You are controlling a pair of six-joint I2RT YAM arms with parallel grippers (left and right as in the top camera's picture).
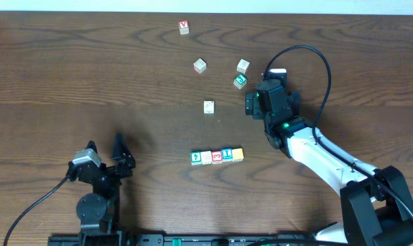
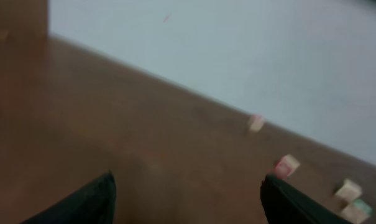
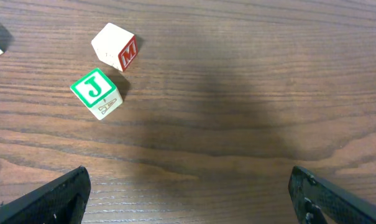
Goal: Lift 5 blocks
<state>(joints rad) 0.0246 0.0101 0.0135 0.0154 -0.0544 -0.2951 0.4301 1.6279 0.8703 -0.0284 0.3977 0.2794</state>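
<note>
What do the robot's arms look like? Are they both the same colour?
Not quite. The left arm looks black with a grey piece on top. The right arm is black with a white middle and a tiny green light. A black cable loops from each.

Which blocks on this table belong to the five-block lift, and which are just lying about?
Job, lined up in a row:
green block, cream block, red block, blue block, yellow block.

Lying about, scattered farther back:
red V block, green J block, red M block, far pale block, near pale block.
</note>
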